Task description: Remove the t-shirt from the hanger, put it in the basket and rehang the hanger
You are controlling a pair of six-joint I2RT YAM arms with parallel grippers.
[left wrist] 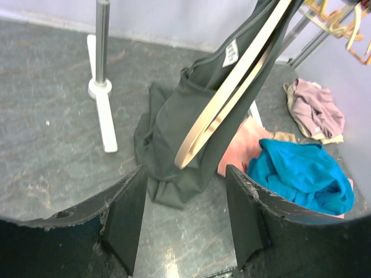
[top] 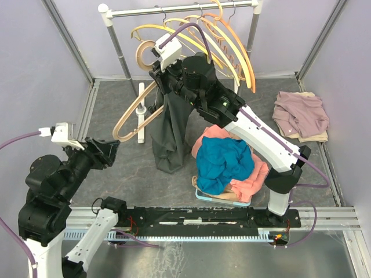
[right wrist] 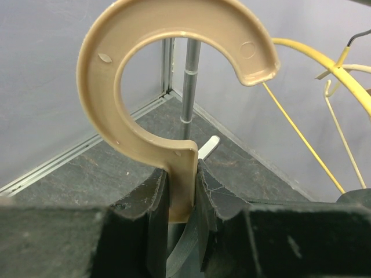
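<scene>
Right gripper [right wrist: 181, 194]: clenched on the flat neck of the beige plastic hanger [right wrist: 116, 87], one dark finger pressed to each side just under the big open hook
Right arm: reaches from its base at the near right across the table to the rail end, wrist raised
Beige plastic hanger: tilted in the top view, off the rail, its long bare arm [top: 128, 120] sloping down to the left
Dark grey t-shirt [top: 171, 127]: hangs under the right gripper from the upper part of the hanger; collar with a white label up high in the left wrist view, the hanger's pale arm lying across its front; lower end bunched on the grey stone-patterned table top [top: 116, 92]
Left gripper [left wrist: 185, 217]: released, fingers spread wide with nothing between them; high above the table at near left, well apart from the t-shirt, pointing toward it
White-and-metal clothes rail [top: 174, 10]: at the far edge, carrying several yellow and orange hangers [top: 232, 46]
Heap of clothes: a bright blue garment [top: 223, 162] on top of salmon-pink ones [top: 258, 176], just right of the t-shirt's lower end
Mauve garment [top: 301, 113]: crumpled near the far right wall, apart from the heap
</scene>
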